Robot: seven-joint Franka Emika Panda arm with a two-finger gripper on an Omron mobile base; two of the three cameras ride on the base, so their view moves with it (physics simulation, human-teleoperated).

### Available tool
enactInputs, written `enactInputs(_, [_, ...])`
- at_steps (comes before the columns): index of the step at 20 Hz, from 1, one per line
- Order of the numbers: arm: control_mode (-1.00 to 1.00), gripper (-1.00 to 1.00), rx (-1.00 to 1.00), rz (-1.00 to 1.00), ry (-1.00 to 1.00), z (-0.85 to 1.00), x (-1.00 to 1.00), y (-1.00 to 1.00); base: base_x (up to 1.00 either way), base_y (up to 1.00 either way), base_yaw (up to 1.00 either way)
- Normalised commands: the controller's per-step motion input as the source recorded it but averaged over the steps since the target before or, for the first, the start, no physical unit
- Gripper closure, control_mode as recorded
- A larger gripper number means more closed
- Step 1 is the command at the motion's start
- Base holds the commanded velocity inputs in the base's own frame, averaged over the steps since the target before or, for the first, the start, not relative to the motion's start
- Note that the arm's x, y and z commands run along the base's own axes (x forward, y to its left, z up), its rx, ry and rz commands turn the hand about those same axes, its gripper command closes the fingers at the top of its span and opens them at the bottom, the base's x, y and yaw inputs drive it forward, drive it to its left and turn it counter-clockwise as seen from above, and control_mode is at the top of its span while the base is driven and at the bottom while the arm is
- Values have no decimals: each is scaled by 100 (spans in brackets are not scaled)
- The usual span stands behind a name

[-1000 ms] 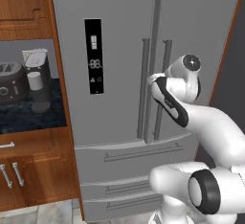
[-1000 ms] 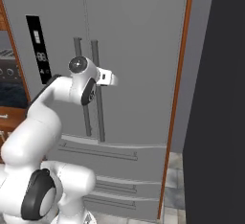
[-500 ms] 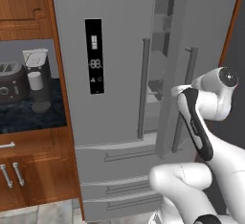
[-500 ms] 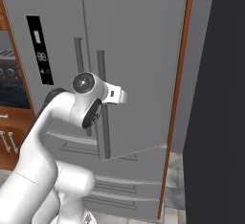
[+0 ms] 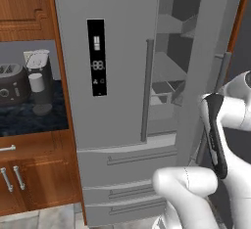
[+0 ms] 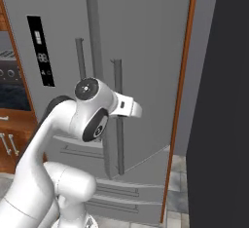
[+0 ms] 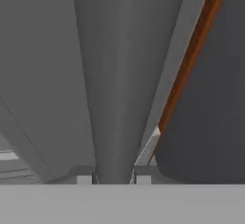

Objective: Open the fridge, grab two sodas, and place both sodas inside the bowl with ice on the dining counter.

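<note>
One door of the fridge [image 5: 117, 76] stands partly swung out in the left base view: the right-hand door [image 5: 208, 57] angles toward the camera, and behind it grey shelves and bins show in the gap. No soda can be made out on them from here (the interior is dim and grey on grey). The white arm bends up at the lower right, beside the door's edge. The risk is that the opening is too narrow; reaching in now could knock the arm against the door or the shelf fronts.

From the right base view, the wrist sits against the bar handle [image 6: 118, 115] of the opened door, with only the gripper's fingers hidden. The door's outer edge lies close to the reddish-brown side panel [image 6: 181, 100], so a wider pull may bring the arm's elbow against that panel.

Seen from the hand view, the handle fills the middle as a thick grey bar [image 7: 119, 74], running down between the two finger tips [image 7: 84, 179], which straddle it. Whether they actually pinch it I cannot tell. If the hold is loose, the bar could slip out mid-swing and the door would stop short.
</note>
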Motion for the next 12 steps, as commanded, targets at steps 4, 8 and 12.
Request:
enactInputs(4, [-100, -100, -15, 10, -7, -31, -92, 1, 0, 0, 0])
enactInputs(8, [-100, -100, 0, 0, -22, 5, -100, 2, 0, 0, 0])
enactInputs(12, [-100, -100, 0, 3, -15, 18, -95, 47, 0, 0, 0])
